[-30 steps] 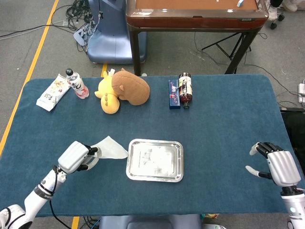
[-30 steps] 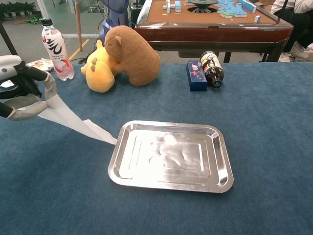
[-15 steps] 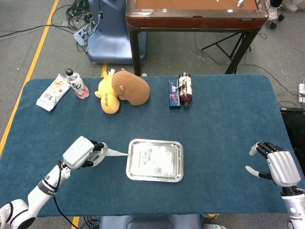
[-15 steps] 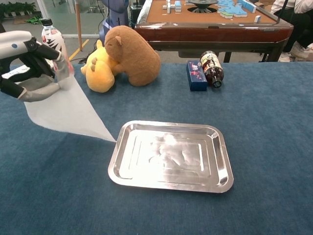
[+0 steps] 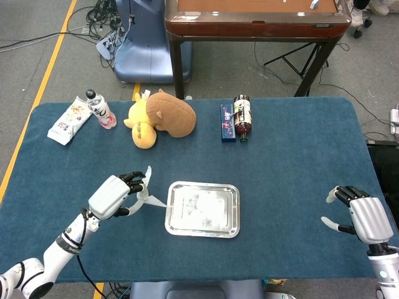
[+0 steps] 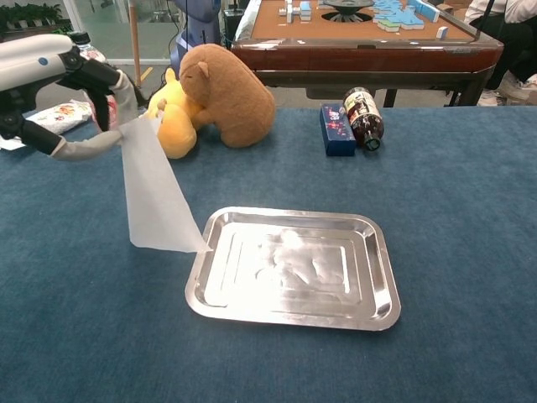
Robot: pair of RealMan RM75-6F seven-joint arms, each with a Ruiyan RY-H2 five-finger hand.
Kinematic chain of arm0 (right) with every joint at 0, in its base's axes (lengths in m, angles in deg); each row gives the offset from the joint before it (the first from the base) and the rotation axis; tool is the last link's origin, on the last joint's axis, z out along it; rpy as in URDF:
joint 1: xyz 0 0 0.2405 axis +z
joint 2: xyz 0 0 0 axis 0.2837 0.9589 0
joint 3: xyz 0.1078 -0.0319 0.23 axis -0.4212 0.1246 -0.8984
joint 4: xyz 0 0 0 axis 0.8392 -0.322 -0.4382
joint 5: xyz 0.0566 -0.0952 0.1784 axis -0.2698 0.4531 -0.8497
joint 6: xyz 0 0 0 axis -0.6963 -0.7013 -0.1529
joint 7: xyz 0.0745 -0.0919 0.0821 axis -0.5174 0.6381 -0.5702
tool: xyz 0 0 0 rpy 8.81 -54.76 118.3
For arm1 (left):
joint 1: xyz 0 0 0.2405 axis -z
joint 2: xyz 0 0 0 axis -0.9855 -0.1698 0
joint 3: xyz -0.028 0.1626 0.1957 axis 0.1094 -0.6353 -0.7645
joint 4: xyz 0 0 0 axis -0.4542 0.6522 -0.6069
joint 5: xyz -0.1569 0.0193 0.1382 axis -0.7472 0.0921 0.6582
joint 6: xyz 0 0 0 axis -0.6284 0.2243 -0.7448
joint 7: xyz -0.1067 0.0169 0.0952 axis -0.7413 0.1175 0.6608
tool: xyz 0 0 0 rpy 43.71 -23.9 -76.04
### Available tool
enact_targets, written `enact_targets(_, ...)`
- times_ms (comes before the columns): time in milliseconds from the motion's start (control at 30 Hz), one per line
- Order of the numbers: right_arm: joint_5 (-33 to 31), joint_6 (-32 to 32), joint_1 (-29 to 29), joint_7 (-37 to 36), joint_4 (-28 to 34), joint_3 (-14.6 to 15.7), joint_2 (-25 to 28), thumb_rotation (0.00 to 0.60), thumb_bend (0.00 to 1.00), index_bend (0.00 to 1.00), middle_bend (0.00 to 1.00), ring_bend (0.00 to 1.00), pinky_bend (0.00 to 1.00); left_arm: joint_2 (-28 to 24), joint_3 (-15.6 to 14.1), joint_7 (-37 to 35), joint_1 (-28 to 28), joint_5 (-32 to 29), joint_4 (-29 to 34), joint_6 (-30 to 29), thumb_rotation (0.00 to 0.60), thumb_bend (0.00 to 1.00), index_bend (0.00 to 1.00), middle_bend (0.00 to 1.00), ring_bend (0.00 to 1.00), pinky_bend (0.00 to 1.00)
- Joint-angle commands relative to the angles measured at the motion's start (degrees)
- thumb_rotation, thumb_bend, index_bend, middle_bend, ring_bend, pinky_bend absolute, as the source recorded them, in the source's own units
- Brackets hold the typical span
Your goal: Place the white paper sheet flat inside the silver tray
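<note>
Quick headcount from what we can see: one white paper sheet [image 6: 157, 198], one silver tray [image 6: 293, 312], and two robot hands, the left hand [image 5: 115, 194] and the right hand [image 5: 361, 215].

Along the far edge of the blue table [image 5: 293, 156] we count two plush toys, a brown one [image 6: 226, 94] and a yellow one [image 6: 172, 117]. Two bottles: a clear one standing [image 5: 100, 109] and a dark one lying on its side [image 6: 362, 107]. One small blue box [image 6: 336, 129] and one white snack packet [image 5: 70, 121].

Behind all that, one wooden table [image 6: 369, 38], and we can't count the tiles on top of it.
</note>
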Motion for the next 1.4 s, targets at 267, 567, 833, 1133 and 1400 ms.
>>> enact_targets(267,-0.02,0.01,0.0,-0.25,0.0,-0.01,0.07,0.6,0.06,0.5,0.43,0.34,0.47,0.51,1.8,2.39,1.39,-3.06,2.33,2.52,0.6,0.44,0.66,0.1,0.02,0.18)
enact_targets(567,0.03,-0.11,0.05,-0.4,-0.01,0.03,0.07,0.6,0.06,0.5,0.43,0.34,0.47,0.19,2.54,2.85,0.88,-3.2,3.54,0.78,0.6,0.44,0.66,0.06,0.0,0.09)
enact_targets(833,-0.01,-0.44,0.17,-0.05,-0.05,0.1,-0.12,0.6,0.06,0.5,0.43,0.34,0.47,0.23,3.95,1.45,1.35,-4.2,6.05,0.55,0.6,0.44,0.66,0.05,0.0,0.08)
enact_targets(1133,-0.02,-0.11,0.07,-0.38,-0.05,0.02,0.04,0.6,0.06,0.5,0.43,0.34,0.47,1.56,4.21,2.14,2.15,-4.8,7.52,1.68,0.6,0.44,0.66,0.05,0.0,0.08)
enact_targets(1400,-0.07,0.11,-0.02,-0.74,-0.05,-0.06,0.28,0.6,0.06,0.5,0.43,0.34,0.47,4.36,2.79,1.73,1.99,-4.23,4.1,1.86,0.6,0.44,0.66,0.05,0.0,0.08)
